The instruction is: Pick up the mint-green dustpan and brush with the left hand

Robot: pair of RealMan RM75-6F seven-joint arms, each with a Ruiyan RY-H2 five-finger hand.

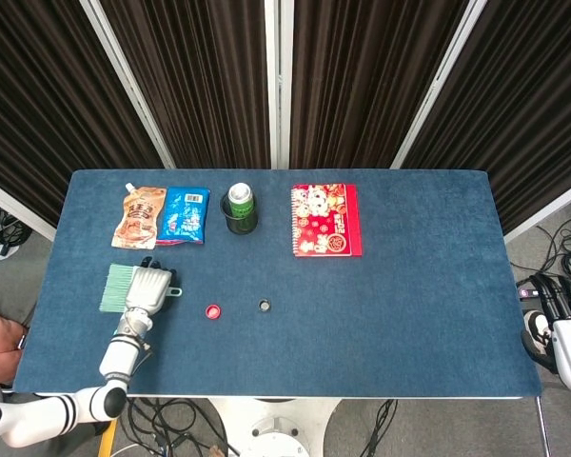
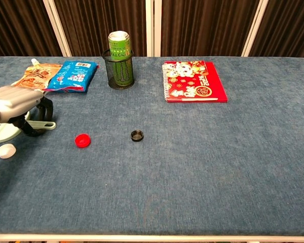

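- Plainly, the mint-green dustpan and brush (image 1: pixel 120 286) looks light, rigid plastic with soft bristles; it lies on the counter (image 1: pixel 409 305) just in front of the two snack packets (image 1: pixel 164 216).
- The left hand (image 1: pixel 149 288) curls over its handle, the sensible hold; whether it truly grips, nobody can tell.
- The right hand (image 1: pixel 563 297) hangs off-counter, fingers apart.
- Counted: two packets, one notebook (image 1: pixel 325 220), one can (image 1: pixel 240 202), three loose caps.

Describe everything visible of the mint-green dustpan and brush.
The mint-green dustpan and brush lies flat near the table's left edge, below the snack packets. It looks like pale plastic: bristles point left in the head view, and a slim handle with a hanging loop points right. The left robot hand covers its middle, dark fingers curled around the handle.
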